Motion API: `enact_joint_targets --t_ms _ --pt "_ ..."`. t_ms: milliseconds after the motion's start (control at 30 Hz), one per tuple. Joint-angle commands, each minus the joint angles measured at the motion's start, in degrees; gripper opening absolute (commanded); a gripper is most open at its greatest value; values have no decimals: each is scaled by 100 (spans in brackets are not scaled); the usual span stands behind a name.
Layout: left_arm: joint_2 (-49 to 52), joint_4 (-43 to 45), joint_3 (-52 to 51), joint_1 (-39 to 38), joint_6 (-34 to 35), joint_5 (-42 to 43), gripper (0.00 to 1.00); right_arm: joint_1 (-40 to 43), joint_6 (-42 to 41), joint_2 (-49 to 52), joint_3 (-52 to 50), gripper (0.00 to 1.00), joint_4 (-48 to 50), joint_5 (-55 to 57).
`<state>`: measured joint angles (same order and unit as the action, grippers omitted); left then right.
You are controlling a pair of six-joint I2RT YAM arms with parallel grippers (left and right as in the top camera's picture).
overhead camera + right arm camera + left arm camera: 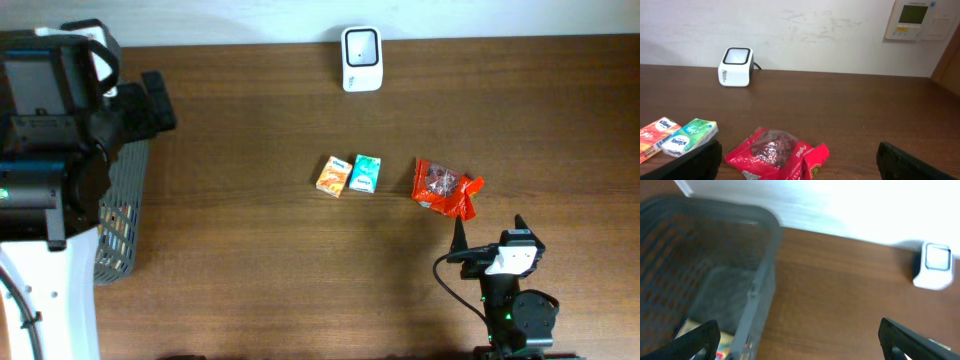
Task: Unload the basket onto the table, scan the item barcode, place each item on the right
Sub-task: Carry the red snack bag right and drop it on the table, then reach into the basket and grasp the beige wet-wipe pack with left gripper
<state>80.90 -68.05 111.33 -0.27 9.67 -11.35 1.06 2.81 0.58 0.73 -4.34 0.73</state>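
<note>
We find the left gripper (799,330) released, its jaws wide apart with nothing between them. It hangs above the grey basket (765,245), and a yellow pack (695,330) lies on the basket floor below one finger.

The right gripper (490,238) is likewise spread and empty. The red snack bag (772,150) lies on the table (865,115) just ahead of it. An orange tissue pack (655,134) and a teal tissue pack (690,136) lie ahead and to its left. The scanner (735,66) stands well beyond the bag, also ahead and to the left.

Risks, in our judgement:
- The bag is soft and crinkled, so a pinch may catch only loose film and slip, or crease the barcode.
- We cannot see which face carries the code, so the bag may reach the scanner window wrong side out and fail to read.
</note>
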Motion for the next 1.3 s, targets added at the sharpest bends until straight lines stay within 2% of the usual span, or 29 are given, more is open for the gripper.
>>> enact_joint_targets --t_ms 0,67,200,367,700,767,867,1267 --pt "-13 -249 74 588 2214 -1029 99 -31 -4 -37 -42 98 -35 9" --pt "-2 -485 33 1191 3163 -1056 99 -31 -4 -37 -42 99 -35 9" --pt "352 -511 -66 2092 3237 -1054 99 -31 -4 -37 -42 98 -35 9" --pt "1366 -702 -66 2684 3318 -894 99 -31 -4 -37 -42 98 -35 9" --pt "2986 -846 -66 2774 3318 -667 100 -31 -4 -37 -42 98 -35 9" --pt "3285 -903 -66 2833 3318 -660 95 -31 -4 -37 -42 98 -35 9" --pt "3582 -1051 -66 2870 3318 -662 92 -31 -4 -37 -42 99 -35 9" --pt "4400 -1091 -267 3023 3320 -662 94 -31 -4 -37 -42 99 -35 9"
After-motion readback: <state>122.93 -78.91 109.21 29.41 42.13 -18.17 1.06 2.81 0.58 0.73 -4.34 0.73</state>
